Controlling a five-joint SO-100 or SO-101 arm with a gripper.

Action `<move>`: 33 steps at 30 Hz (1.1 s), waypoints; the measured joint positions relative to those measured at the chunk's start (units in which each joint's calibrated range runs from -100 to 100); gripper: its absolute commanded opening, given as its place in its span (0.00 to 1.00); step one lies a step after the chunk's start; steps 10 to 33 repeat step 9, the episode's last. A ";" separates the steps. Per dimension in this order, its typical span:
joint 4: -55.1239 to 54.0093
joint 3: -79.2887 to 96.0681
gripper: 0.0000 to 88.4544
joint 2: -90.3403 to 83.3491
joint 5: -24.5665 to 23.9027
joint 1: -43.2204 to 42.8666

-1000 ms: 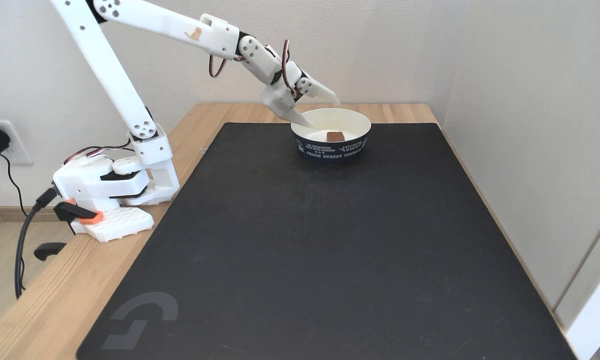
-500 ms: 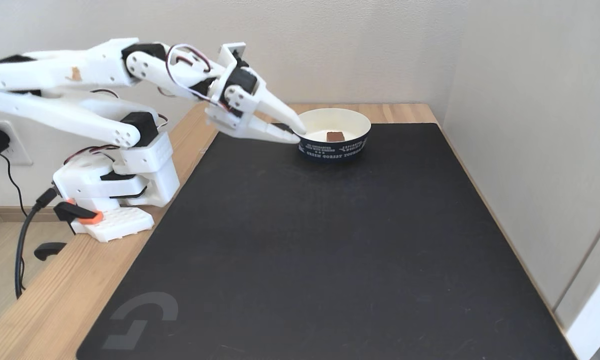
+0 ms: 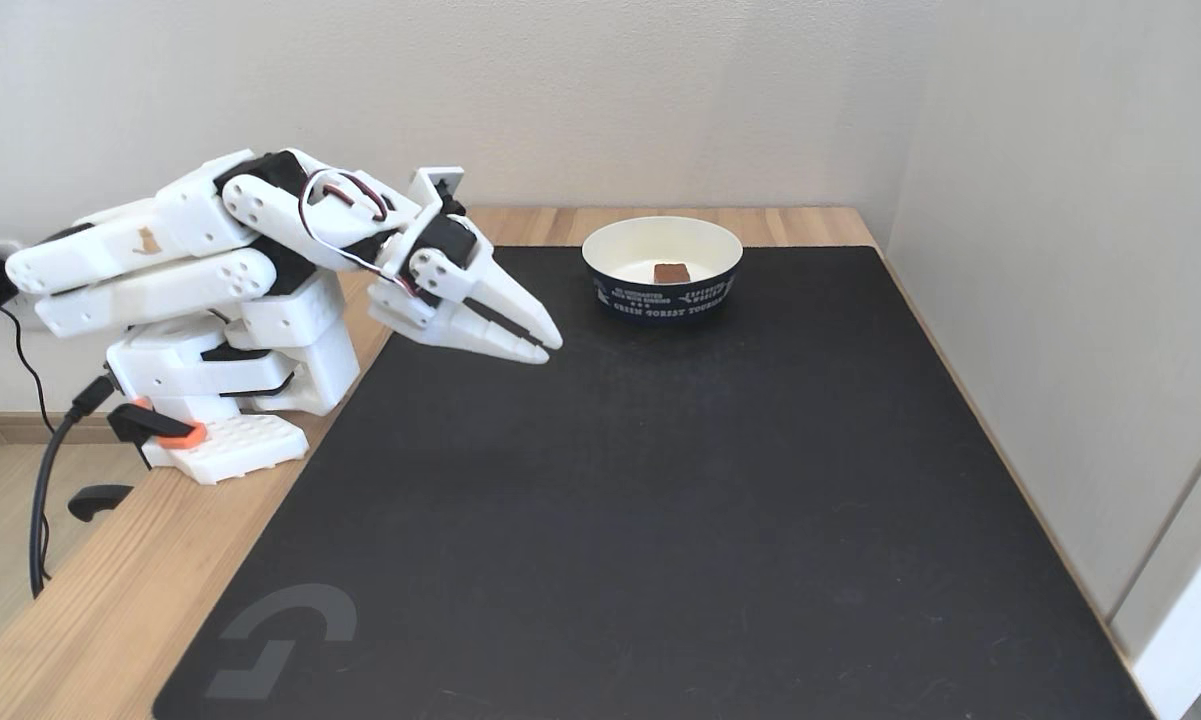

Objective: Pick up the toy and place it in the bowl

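The toy sits inside the bowl, on its cream-white floor. The bowl stands at the far end of the black mat on the worktop. So the job looks done. The tool hangs low over the mat, well apart from the bowl, with the arm folded near its base. Its two fingers are almost together and hold nothing. Nothing seems left to do.

We see a light wooden worktop carrying a black mat. On the mat's far edge rests the bowl; the arm's white base sits on the wood beside it.
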 measured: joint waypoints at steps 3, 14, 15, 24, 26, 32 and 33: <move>1.44 0.00 0.03 0.00 0.21 -0.50; 1.60 0.00 0.03 0.00 0.21 -0.50; 1.60 0.00 0.03 0.00 0.21 -0.50; 1.60 0.00 0.03 0.00 0.21 -0.50; 1.60 0.00 0.03 0.00 0.21 -0.50; 1.60 0.00 0.03 0.00 0.21 -0.50; 1.60 0.00 0.03 0.00 0.21 -0.50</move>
